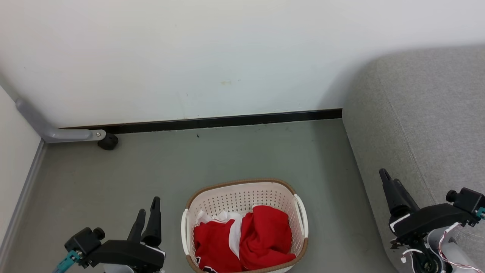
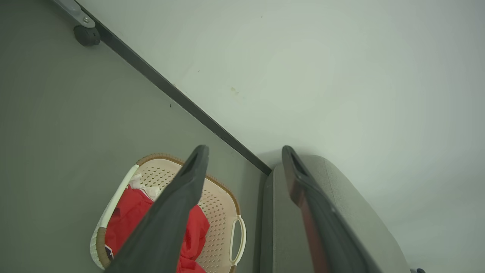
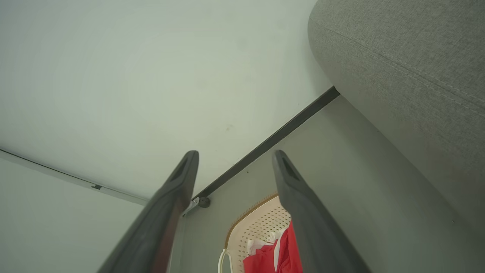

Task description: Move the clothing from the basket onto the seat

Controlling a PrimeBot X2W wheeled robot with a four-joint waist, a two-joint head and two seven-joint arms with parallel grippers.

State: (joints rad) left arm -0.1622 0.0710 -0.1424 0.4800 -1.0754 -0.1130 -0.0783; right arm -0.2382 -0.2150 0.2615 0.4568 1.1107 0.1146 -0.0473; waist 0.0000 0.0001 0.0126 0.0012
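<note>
At bottom centre of the head view, a basket (image 1: 242,195) on the grey floor (image 1: 151,170), with the red-and-white clothing (image 1: 261,235) heaped inside, below the rim. Along the right side of the frame, the grey seat (image 1: 424,113), near the basket, a strip of floor between. At lower left, the left gripper (image 1: 148,205), beside the basket and clear of it. In the left wrist view, left fingers (image 2: 182,197) spread wide and empty, basket and clothing at lower left behind them. At lower right of the head view, the right gripper (image 1: 390,177) in front of the seat's edge. In the right wrist view, right fingers (image 3: 303,212) likewise wide apart, gripping nothing, clothing at bottom centre. Across the top of the head view, a white wall (image 1: 227,57) with a black baseboard (image 1: 227,122).
</note>
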